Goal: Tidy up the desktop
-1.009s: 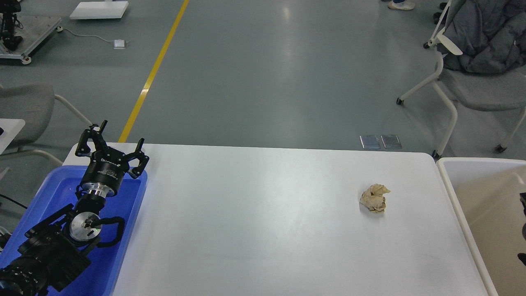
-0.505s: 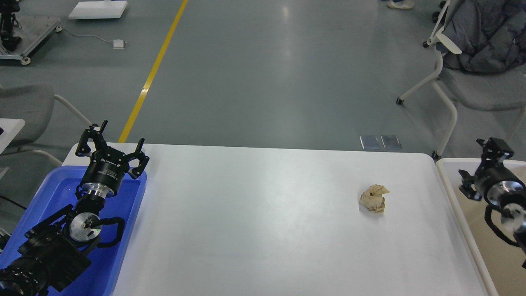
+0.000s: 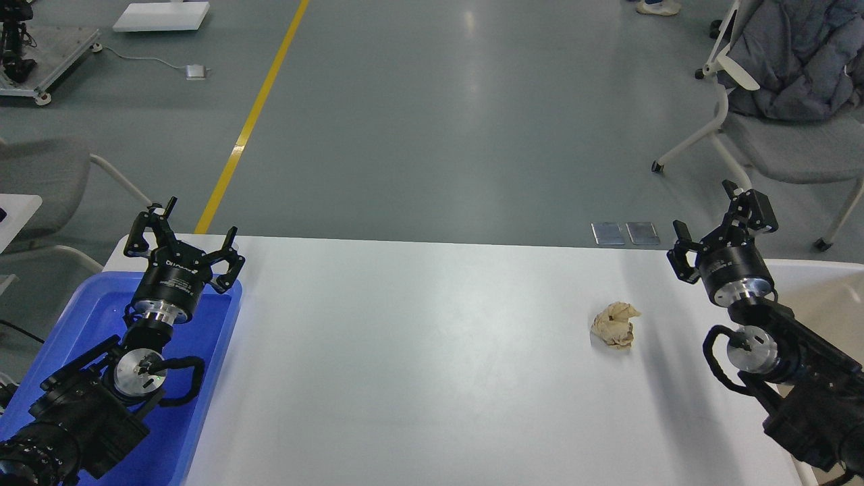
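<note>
The white desktop [image 3: 418, 364] fills the lower view. A crumpled beige paper ball [image 3: 615, 325] lies on it at the right. My left gripper [image 3: 185, 233] is open and empty above the far end of the blue tray [image 3: 202, 351], far left of the ball. My right gripper [image 3: 719, 226] is open and empty above the desktop's far right corner, up and right of the ball, apart from it.
A beige bin [image 3: 820, 287] stands at the desktop's right edge, partly hidden by my right arm. A grey chair with a dark jacket [image 3: 790, 74] stands on the floor at the far right. Another chair [image 3: 40, 182] is at the far left.
My right arm has come up from the bin at the right edge and moved left and farther, over the desktop's right corner. The left arm and the paper ball have not moved.
</note>
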Robot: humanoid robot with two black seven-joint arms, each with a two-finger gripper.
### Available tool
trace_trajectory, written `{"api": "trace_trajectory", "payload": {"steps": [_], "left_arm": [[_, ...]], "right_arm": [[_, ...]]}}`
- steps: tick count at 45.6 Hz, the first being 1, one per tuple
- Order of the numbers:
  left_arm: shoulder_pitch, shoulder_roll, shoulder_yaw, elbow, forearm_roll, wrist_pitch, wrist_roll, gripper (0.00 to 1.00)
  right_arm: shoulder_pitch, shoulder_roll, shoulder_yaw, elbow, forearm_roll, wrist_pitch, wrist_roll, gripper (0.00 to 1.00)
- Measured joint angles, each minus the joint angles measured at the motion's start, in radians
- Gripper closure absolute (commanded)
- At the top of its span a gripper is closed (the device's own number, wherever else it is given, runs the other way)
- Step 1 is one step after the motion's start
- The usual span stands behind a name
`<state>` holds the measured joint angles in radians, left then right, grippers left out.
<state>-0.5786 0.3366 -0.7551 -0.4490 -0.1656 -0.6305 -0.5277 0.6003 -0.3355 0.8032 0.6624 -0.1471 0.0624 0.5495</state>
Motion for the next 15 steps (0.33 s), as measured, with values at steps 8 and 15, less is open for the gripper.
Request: {"api": "trace_trajectory", "payload": {"steps": [8, 15], "left_arm": [[0.0, 0.0, 0.0, 0.0, 0.0, 0.0, 0.0, 0.0], [-0.001, 0.0, -0.001, 0.0, 0.0, 0.0, 0.0, 0.0]], "right_arm": [[-0.012, 0.037, -0.02, 0.015, -0.005, 0.001, 0.059, 0.01], [-0.014, 0.054, -0.031, 0.019, -0.006, 0.006, 0.081, 0.01]]}}
